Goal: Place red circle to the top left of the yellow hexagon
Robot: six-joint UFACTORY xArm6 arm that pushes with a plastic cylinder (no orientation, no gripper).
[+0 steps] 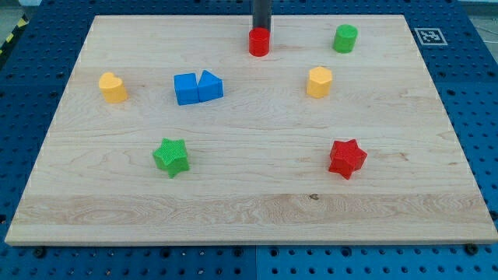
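Note:
The red circle [259, 42] stands near the view's top edge of the wooden board, a little right of centre. The yellow hexagon [319, 82] lies to the lower right of it, a short gap away. My rod comes down from the view's top, and my tip [261, 29] sits right behind the red circle's top side, touching it or nearly so.
A green circle [345, 38] is at the top right. A blue cube [186, 89] and a blue triangle [210, 85] touch left of centre. A yellow heart [113, 87] is at the left. A green star [171, 157] and a red star [347, 158] lie lower down.

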